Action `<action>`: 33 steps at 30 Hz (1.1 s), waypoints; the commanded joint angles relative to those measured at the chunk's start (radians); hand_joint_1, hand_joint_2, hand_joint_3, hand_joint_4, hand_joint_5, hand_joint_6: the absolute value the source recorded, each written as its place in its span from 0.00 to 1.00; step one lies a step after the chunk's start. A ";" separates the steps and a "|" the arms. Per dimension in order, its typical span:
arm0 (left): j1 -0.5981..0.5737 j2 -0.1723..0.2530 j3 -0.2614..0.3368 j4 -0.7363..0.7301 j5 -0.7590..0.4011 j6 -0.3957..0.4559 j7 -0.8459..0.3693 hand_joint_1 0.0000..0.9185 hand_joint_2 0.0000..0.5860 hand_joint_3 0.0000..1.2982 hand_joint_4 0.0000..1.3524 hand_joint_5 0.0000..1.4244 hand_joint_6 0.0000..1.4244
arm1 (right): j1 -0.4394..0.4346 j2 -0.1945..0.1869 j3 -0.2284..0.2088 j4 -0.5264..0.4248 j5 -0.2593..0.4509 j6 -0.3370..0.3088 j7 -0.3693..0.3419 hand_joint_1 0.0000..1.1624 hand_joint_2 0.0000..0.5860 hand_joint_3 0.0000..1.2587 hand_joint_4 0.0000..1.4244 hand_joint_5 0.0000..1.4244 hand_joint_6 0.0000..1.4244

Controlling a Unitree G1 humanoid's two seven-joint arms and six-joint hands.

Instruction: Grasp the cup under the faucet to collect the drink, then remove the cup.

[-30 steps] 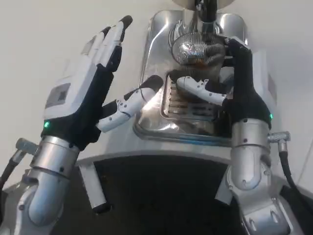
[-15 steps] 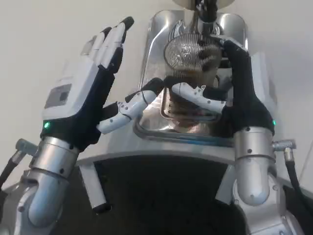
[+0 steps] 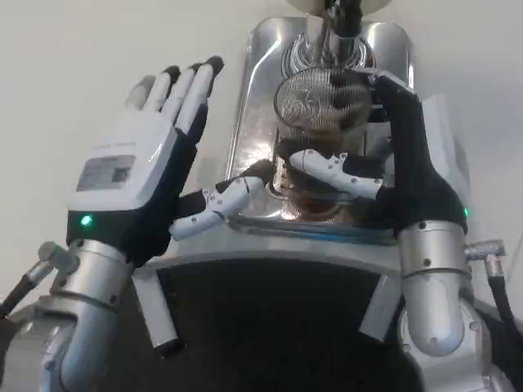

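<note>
I see the ribbed clear glass cup (image 3: 320, 102) with dark drink in it, lifted over the shiny steel drip tray (image 3: 249, 98), just below the dark faucet spout (image 3: 345, 15). My right hand (image 3: 384, 159) wraps it. My left hand (image 3: 151, 163) is spread, holding nothing, at its left. Tilting could spill; smooth glass might slip.

Right hand (image 3: 392, 175), gripping cup (image 3: 323, 122), drew nearer camera and lower in frame; cup's ribbed glass came slightly off faucet (image 3: 343, 20) line. Left hand (image 3: 143, 175) rotated, white back turned more toward camera, fingers sank lower in frame, thumb extended toward tray (image 3: 245, 122) edge. Hand remained empty.
</note>
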 commanded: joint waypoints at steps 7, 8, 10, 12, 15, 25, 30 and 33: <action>0.076 0.086 -0.003 0.000 -0.005 -0.076 -0.003 0.00 0.36 0.00 0.00 0.00 0.00 | 0.072 -0.005 -0.006 -0.091 0.023 -0.027 0.034 1.00 0.39 0.63 0.57 0.60 0.83; 0.080 0.090 -0.001 0.001 -0.006 -0.077 -0.004 0.00 0.36 0.00 0.00 0.00 0.00 | 0.078 -0.006 -0.006 -0.096 0.025 -0.026 0.038 1.00 0.39 0.63 0.57 0.60 0.83; 0.088 0.102 0.004 0.006 -0.007 -0.079 -0.007 0.00 0.36 0.00 0.00 0.00 0.00 | 0.091 -0.008 -0.004 -0.112 0.030 -0.027 0.048 1.00 0.39 0.63 0.57 0.61 0.83; 0.093 0.113 0.009 0.011 -0.008 -0.081 -0.011 0.00 0.35 0.00 0.00 0.00 0.00 | 0.112 -0.011 0.003 -0.149 0.034 -0.027 0.067 1.00 0.39 0.63 0.57 0.61 0.83; 0.097 0.128 0.011 0.022 -0.010 -0.086 -0.013 0.00 0.35 0.00 0.00 0.00 0.00 | 0.134 -0.015 0.011 -0.192 0.034 -0.024 0.091 1.00 0.39 0.63 0.57 0.61 0.83; 0.116 0.161 0.021 0.035 -0.035 -0.119 -0.006 0.00 0.32 0.00 0.00 0.00 0.00 | 0.240 -0.030 0.034 -0.334 0.034 -0.022 0.170 1.00 0.43 0.61 0.55 0.60 0.81; 0.125 0.189 0.028 0.021 -0.031 -0.134 -0.016 0.00 0.31 0.00 0.00 0.00 0.00 | 0.309 -0.045 0.044 -0.438 0.033 -0.014 0.217 1.00 0.45 0.59 0.55 0.59 0.80; 0.146 0.216 0.040 0.003 -0.028 -0.150 -0.017 0.00 0.31 0.00 0.00 0.00 0.00 | 0.346 -0.056 0.041 -0.505 0.042 -0.007 0.256 1.00 0.47 0.58 0.53 0.59 0.78</action>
